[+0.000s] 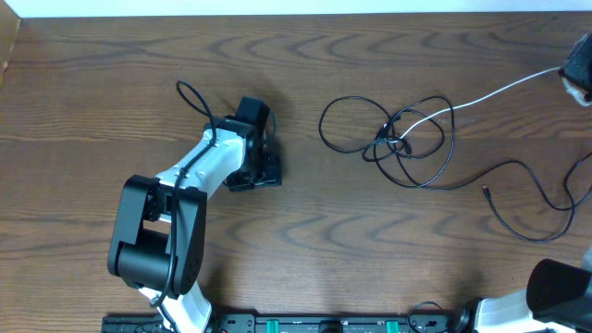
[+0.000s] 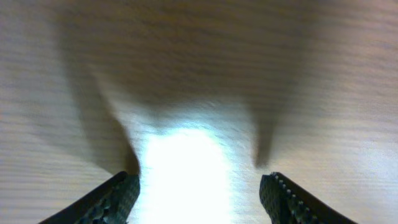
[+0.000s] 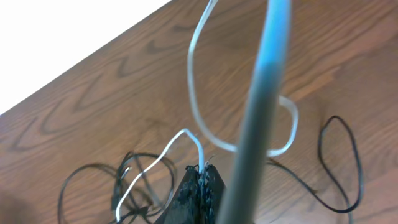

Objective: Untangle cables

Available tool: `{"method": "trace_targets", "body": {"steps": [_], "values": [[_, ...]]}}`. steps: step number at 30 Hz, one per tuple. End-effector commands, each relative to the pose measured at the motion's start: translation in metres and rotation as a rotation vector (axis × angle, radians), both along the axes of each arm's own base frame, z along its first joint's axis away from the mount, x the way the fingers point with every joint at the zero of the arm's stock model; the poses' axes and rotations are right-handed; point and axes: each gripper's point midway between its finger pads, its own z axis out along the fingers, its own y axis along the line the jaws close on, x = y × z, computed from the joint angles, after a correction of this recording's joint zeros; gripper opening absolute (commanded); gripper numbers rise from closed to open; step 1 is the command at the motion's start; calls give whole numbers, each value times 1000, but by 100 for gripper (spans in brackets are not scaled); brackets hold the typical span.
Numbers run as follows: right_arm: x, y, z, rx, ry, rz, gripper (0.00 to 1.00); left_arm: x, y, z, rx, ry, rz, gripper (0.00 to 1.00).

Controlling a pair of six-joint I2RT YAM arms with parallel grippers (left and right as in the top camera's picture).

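Note:
A knot of thin black cables (image 1: 407,139) lies right of the table's middle. A white cable (image 1: 499,92) runs from the knot up to the far right edge, where my right gripper (image 1: 578,76) holds it. In the right wrist view the right gripper (image 3: 202,173) is shut on the white cable (image 3: 191,81), with the black cable knot (image 3: 140,180) below and to the left. One black cable (image 1: 518,199) trails right and has a free plug end (image 1: 486,191). My left gripper (image 1: 257,174) is left of the knot, low over bare wood. It is open and empty in the left wrist view (image 2: 199,193).
The left arm's own black cable (image 1: 191,95) loops out behind its wrist. A blurred stretch of the white cable (image 3: 261,112) crosses the right wrist view in front of the fingers. The table's far edge (image 1: 296,15) runs along the top. The arm bases (image 1: 305,324) stand along the front edge.

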Motion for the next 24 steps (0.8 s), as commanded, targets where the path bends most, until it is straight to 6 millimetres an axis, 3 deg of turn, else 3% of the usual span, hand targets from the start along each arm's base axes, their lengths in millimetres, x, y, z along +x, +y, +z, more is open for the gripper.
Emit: {"method": "trace_targets", "body": {"steps": [1,5,8,13,18,24], "values": [[4,17,-5,41,3,63,1,16,-42,30,-243,-13,-9,68],[5,24,-9,45,14,80,1,29,-90,61,-533,35,162,68],[5,29,-15,50,29,92,1,39,-102,66,-574,85,365,68],[5,34,-23,56,49,103,1,62,-128,75,-615,16,474,69],[6,34,-24,56,48,103,1,61,-165,84,-662,13,533,68],[6,37,-24,71,44,115,1,51,-184,75,-605,33,697,68]]}}
